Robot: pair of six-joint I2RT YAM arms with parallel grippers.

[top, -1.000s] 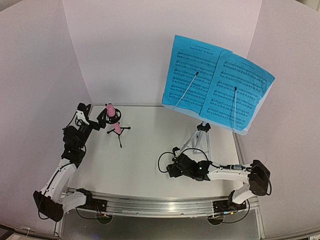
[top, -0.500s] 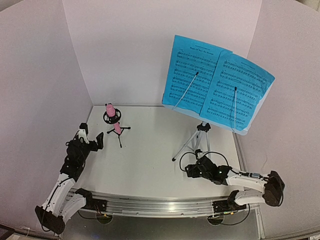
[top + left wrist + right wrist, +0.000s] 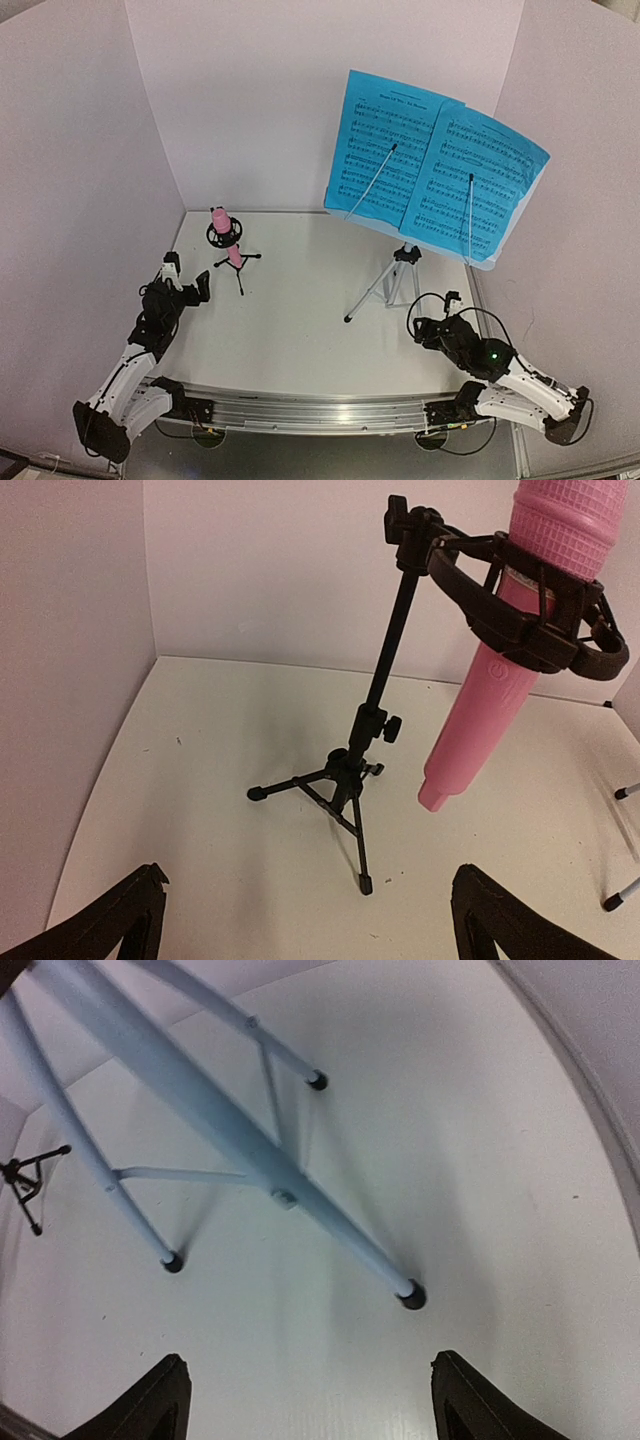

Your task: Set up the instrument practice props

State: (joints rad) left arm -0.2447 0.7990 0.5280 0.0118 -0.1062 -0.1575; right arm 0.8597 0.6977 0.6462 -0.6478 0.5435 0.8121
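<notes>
From where I stand, the set looks as good as arranged. The silver metal tripod music stand point(image 3: 393, 285) is upright at about two o'clock on the white tabletop point(image 3: 300, 330). Its three thin tubular legs splay out on dark, rubbery-looking feet, which I take to be what keeps the wide top load steady. Its pale desk point(image 3: 495, 258) leans back, I would guess so that the two blue sheet-music pages point(image 3: 430, 160) rest against it and face the arms. Each page is pinned flat by a slim wire arm point(image 3: 372, 182) with a dark tip. The paper is matte and thin, and it bows a little toward its outer edge. At about ten o'clock, well apart from the stand, the small black tripod mic mount point(image 3: 345, 780) holds the pink stick microphone point(image 3: 500, 695) in a ringed cradle. The microphone is tilted, with its textured head up and its smooth plastic barrel hanging clear of the table (a sensible angle for singing into). The left gripper point(image 3: 186, 276) hovers low near the mount, at its eight o'clock, with dark fingers spread wide and holding nothing. The right gripper point(image 3: 432, 312) sits near the stand's feet at its five o'clock, fingers likewise parted, touching neither leg nor foot. I judge little is left to do.
</notes>
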